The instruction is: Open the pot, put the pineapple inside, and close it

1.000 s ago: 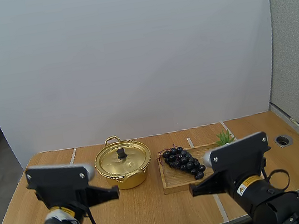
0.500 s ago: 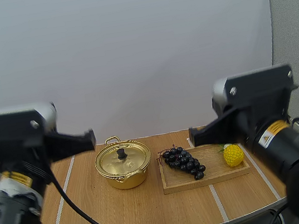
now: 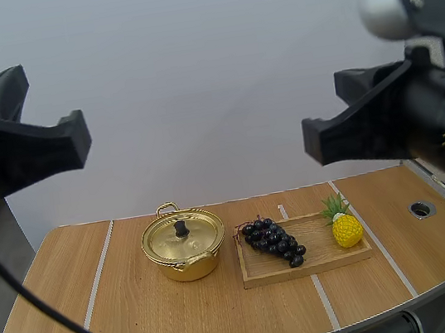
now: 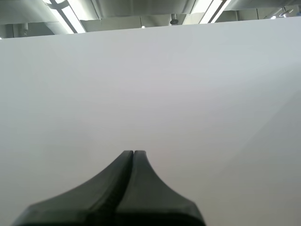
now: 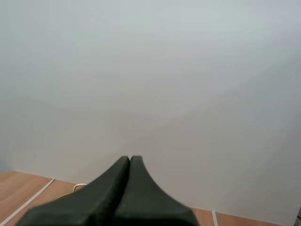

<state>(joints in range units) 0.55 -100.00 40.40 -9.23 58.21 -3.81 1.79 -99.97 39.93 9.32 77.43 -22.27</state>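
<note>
Zero of three steps done, going by how things lie. Left jaws closed on nothing, fingers (image 4: 123,188) pressed into one dark wedge; right jaws likewise closed and empty, fingers (image 5: 120,193) together. Left arm (image 3: 23,146) and right arm (image 3: 383,121) both hang high, well apart from everything on the table (image 3: 188,326). Gold pot (image 3: 185,260) sits left of centre with its lid (image 3: 184,237) on, black knob (image 3: 180,227) untouched. Pineapple (image 3: 347,230) stands upright at the right end of the wooden tray (image 3: 264,276), just beside the bunch of grapes (image 3: 274,241). All left to do: lift lid, move pineapple into pot, put lid back.
</note>
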